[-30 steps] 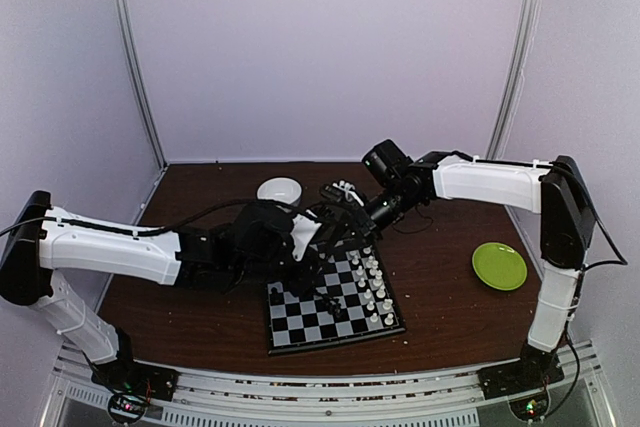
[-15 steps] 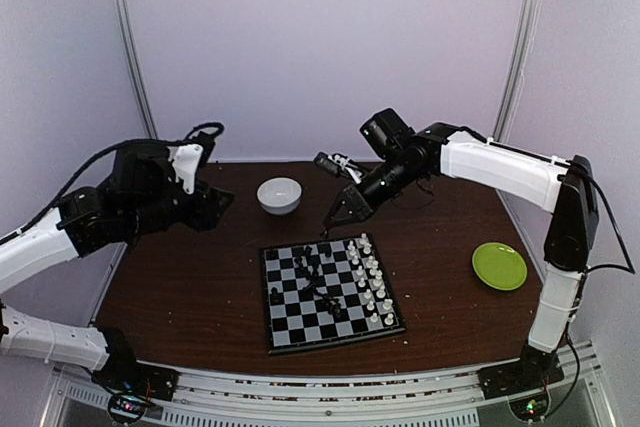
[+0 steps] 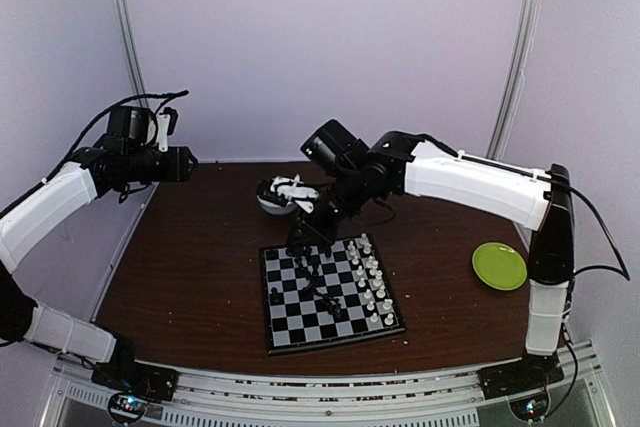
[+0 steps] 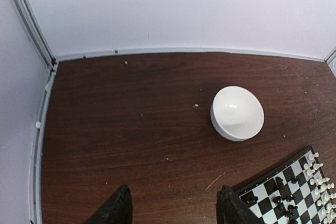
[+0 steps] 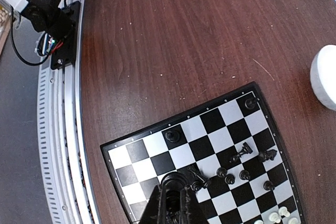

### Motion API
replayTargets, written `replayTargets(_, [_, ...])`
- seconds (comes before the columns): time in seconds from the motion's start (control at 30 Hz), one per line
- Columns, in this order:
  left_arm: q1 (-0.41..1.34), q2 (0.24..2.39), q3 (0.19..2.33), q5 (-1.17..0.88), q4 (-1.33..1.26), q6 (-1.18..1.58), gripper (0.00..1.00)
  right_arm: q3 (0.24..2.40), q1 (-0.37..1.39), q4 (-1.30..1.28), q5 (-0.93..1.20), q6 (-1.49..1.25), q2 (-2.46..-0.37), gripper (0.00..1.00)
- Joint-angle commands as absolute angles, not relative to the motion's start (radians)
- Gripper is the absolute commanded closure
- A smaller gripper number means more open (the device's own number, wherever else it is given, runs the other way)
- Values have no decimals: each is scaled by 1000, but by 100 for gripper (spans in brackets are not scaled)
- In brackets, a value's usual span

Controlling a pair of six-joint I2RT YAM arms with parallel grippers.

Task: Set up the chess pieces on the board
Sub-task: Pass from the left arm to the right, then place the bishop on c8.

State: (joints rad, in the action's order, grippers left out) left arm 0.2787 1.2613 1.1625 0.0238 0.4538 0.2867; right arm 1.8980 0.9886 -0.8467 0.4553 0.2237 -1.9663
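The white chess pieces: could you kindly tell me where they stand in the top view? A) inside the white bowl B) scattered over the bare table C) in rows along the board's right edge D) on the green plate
C: the white chess pieces stand in rows along the right edge of the board.

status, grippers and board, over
Left gripper open, high over table. Right gripper shut, low over board. Black pieces scattered, white pieces along right edge. White bowl clear of board.
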Motion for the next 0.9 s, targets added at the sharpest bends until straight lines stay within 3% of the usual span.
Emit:
replayTargets(0.0, [171, 1275, 1115, -219, 386, 344, 44, 1966, 1053, -919, 340, 306, -2040, 100])
replayTargets(0.43, [156, 1234, 1101, -237, 394, 321, 45, 2135, 1139, -996, 375, 329, -2254, 100])
replayTargets(0.87, [156, 1233, 1098, -244, 394, 309, 46, 2107, 1147, -966, 350, 324, -2291, 100])
